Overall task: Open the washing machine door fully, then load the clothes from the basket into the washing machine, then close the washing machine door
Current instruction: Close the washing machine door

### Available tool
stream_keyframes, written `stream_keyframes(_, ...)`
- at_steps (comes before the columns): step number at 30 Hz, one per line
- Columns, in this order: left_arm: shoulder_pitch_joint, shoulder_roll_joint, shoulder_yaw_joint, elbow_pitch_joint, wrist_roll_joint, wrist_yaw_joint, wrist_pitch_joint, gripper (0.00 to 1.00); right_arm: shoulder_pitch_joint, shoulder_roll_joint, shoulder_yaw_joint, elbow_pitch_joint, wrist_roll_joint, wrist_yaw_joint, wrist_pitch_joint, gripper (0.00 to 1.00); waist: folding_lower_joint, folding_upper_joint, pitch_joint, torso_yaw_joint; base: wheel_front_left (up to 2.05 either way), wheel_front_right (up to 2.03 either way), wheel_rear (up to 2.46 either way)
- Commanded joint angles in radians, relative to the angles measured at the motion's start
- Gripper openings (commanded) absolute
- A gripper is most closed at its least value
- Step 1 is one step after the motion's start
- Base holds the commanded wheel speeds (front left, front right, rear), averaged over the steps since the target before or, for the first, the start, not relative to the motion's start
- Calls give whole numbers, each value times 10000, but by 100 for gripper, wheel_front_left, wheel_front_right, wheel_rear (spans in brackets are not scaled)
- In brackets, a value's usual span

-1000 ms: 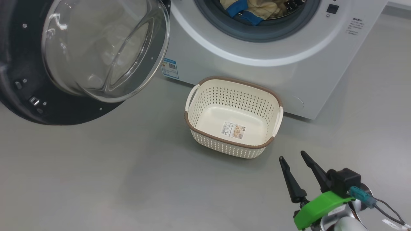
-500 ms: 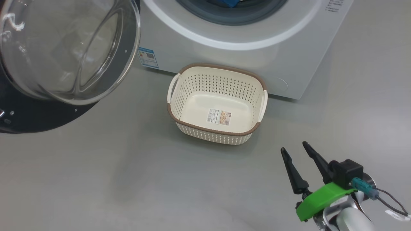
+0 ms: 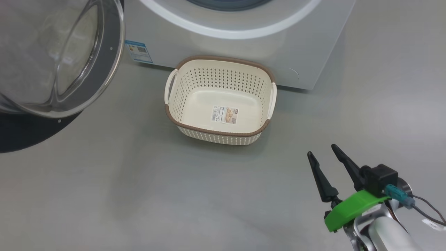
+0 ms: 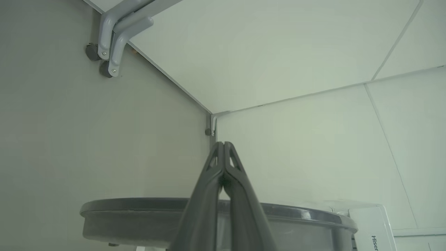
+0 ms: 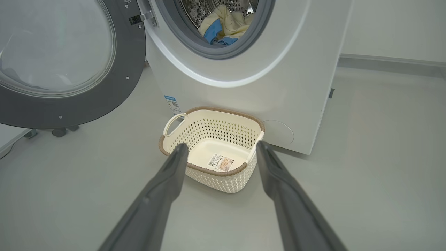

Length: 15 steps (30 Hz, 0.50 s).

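Note:
The washing machine [image 3: 244, 45] stands at the top of the head view, and its door [image 3: 101, 69] is swung wide open at the upper left, glass bowl facing me. In the right wrist view the clothes [image 5: 223, 24], pale yellow with blue trim, lie inside the drum of the washing machine [image 5: 278, 87], beside the open door [image 5: 132, 69]. The basket [image 3: 216, 132] sits empty on the floor before the machine. My right gripper [image 3: 321, 150] is open, low and to the right of the basket [image 5: 209, 169]. My left gripper [image 4: 223, 143] is shut on nothing, above the door's edge [image 4: 139, 209].
Grey floor spreads in front of and to the right of the basket. A blue label sticker [image 3: 138, 51] marks the machine's lower left corner. White wall panels and a grey bracket foot with castors [image 4: 104, 52] lie beyond the left gripper. Small castors [image 5: 59, 131] stand below the door.
The head camera has moved, so the machine, door and basket have slid up and to the left in its picture. The right gripper stays open and has hardly moved.

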Motion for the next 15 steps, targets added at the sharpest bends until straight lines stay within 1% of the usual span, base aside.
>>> stream_keyframes(1, -334, 769, 259, -182, -60, 813, 44, 0, -307, -166, 196, -309, -70, 16, -96, 100, -1, 0, 47, -76, 0, 0, 0)
stream_keyframes(9, -848, 1116, 329, 938, -265, 326, 56, 0, -348, -308, 139, -310, -96, 16, -96, 100, -1, 0, 145, -337, 0, 0, 0)
stream_keyframes(15, -1077, 1153, 228, 1543, -344, -17, 119, 0, -315, -449, 102, -345, -106, 16, -96, 100, -1, 0, 220, -420, 0, 0, 0)
